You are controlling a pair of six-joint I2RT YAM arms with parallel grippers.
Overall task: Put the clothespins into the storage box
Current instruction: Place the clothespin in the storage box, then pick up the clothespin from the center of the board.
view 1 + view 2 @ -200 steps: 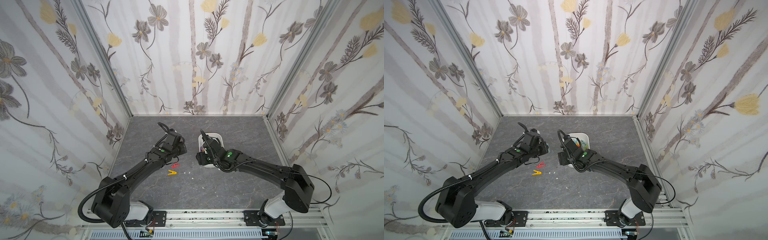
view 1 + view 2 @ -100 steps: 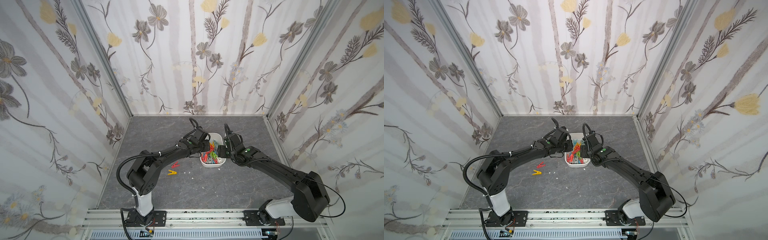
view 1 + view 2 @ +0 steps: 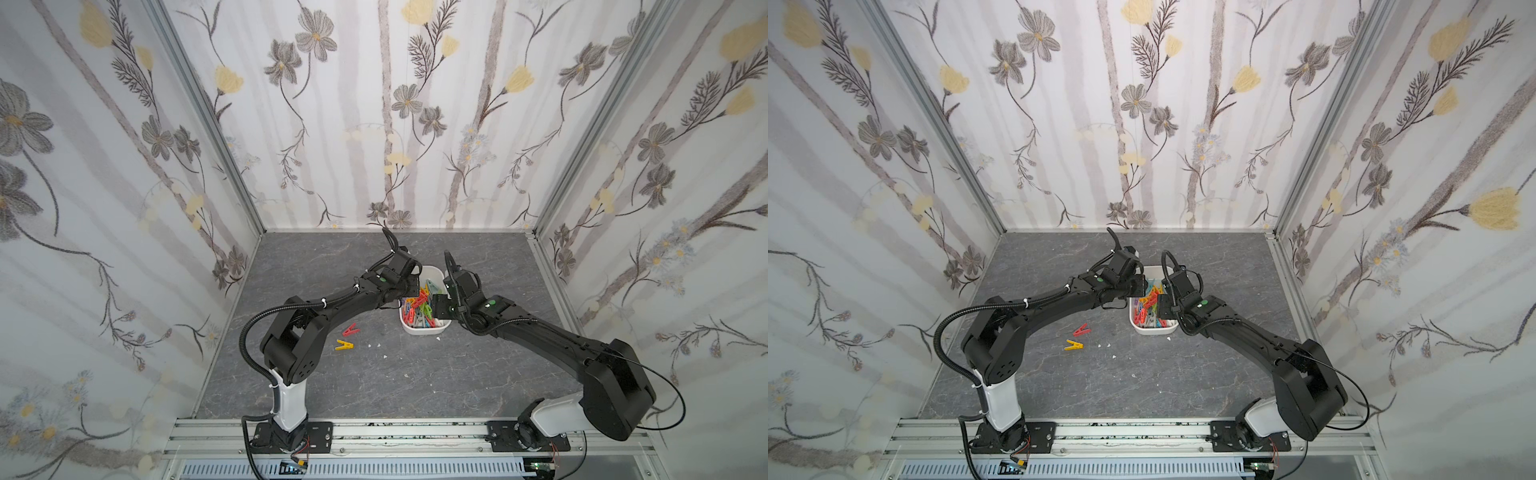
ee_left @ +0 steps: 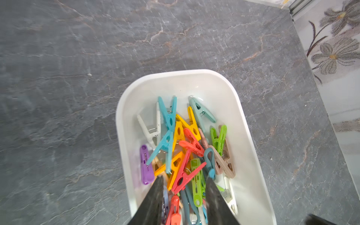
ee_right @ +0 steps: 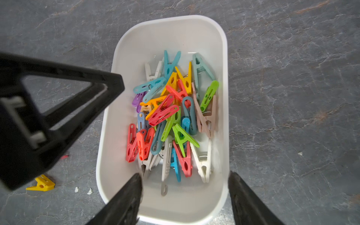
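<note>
The white storage box (image 3: 422,330) (image 3: 1154,330) stands mid-table, holding a heap of several coloured clothespins (image 5: 171,113) (image 4: 183,148). My left gripper (image 4: 185,177) (image 3: 409,286) hangs over the box's left side with its jaws parted. Nothing is clamped between them; a red peg (image 4: 184,176) lies on top of the heap right below. My right gripper (image 5: 184,174) (image 3: 440,305) is open wide over the box's near right end, one finger (image 5: 128,194) above the inside, the other outside the wall. A red clothespin (image 3: 351,330) and a yellow clothespin (image 3: 344,345) (image 5: 41,184) lie on the table left of the box.
Small white specks (image 3: 376,345) dot the grey stone-look table (image 3: 478,374) near the box. Flowered walls close in the table on three sides. The two arms' heads nearly meet above the box.
My left gripper swung right from beside the loose pegs to over the box, and its jaws have parted. My right gripper shifted from above the box toward its right side, uncovering it.
</note>
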